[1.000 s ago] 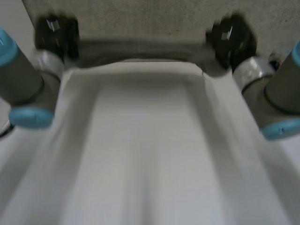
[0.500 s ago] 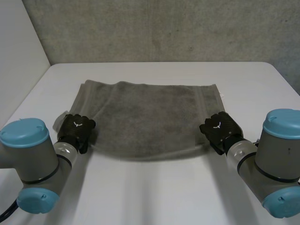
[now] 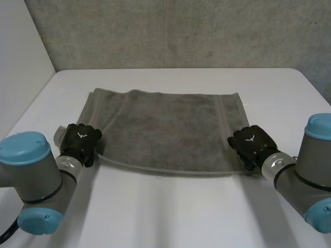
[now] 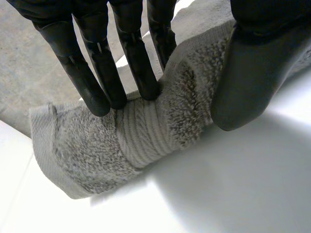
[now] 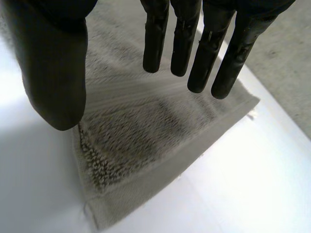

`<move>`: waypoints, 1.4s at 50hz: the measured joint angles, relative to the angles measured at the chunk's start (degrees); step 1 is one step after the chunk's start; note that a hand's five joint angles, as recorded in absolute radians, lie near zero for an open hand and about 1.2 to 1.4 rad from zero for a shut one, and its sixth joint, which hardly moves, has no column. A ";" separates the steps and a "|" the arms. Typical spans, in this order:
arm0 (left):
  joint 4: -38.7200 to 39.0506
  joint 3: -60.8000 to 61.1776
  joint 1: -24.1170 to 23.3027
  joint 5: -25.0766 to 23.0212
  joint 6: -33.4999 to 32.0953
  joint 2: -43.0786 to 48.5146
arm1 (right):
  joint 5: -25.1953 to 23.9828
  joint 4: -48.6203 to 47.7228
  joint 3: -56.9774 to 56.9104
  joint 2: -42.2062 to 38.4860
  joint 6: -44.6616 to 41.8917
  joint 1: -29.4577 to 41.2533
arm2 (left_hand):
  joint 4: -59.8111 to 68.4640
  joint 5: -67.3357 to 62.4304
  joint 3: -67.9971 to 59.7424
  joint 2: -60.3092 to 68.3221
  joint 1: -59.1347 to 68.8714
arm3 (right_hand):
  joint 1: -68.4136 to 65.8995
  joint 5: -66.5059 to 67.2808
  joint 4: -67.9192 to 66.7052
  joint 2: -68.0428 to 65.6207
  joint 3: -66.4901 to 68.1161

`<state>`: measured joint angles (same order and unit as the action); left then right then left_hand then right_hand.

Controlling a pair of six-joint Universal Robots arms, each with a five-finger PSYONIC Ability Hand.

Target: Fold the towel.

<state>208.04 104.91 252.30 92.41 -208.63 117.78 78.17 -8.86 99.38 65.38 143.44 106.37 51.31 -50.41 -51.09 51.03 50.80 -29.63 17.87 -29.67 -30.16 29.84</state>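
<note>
Towel (image 3: pixel 165 129): one item, grey-brown terry with looped pile and a flat ribbed band woven across near each short end. We record it lying on the white table (image 3: pixel 170 212), doubled over, between the two hands, with its near long edge running from one hand to the other. At the corner far from the left hand, an under layer peeks out past the upper one.

Left hand (image 3: pixel 79 142): on the near corner at its own side. We note its straight fingers (image 4: pixel 141 68) pressed down on the ribbed band and its thumb (image 4: pixel 252 82) set against the pile beside them. The cloth is humped up and pinched between the two. The hemmed tip of the corner sticks out past the fingertips onto the table.

Right hand (image 3: pixel 252 143): over the opposite near corner. We note its fingers (image 5: pixel 155 43) straight and spread, with the thumb (image 5: pixel 53 73) held well apart, grasping nothing. Under its palm the corner lies flat, the upper layer ending just short of the lower, and a small thread shows beside the hem.
</note>
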 measured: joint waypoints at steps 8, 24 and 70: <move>0.39 -0.12 0.70 -0.03 -0.04 0.21 | -2.39 6.10 -0.42 0.90 -2.81 -1.90 | 0.00 0.05 0.00 0.00 -0.02 | 0.70 -0.66 0.64 0.56 -0.49; 0.60 -0.46 0.74 -0.03 -0.03 0.73 | -3.80 7.92 0.06 1.92 -3.10 -2.79 | 0.00 0.09 0.00 0.00 -0.02 | 0.60 0.61 0.57 0.55 -0.48; 1.87 -0.61 2.32 -0.30 0.00 0.96 | -2.77 -0.66 -0.93 -0.78 -0.05 -8.78 | -11.32 11.65 11.62 -10.16 -11.44 | -45.86 49.26 -46.75 -44.81 46.32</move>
<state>209.91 104.30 254.62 92.11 -208.62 118.74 75.40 -9.52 98.45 64.60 143.39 97.59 39.99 -38.76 -39.47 40.87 39.36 -75.49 67.12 -76.42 -74.97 76.16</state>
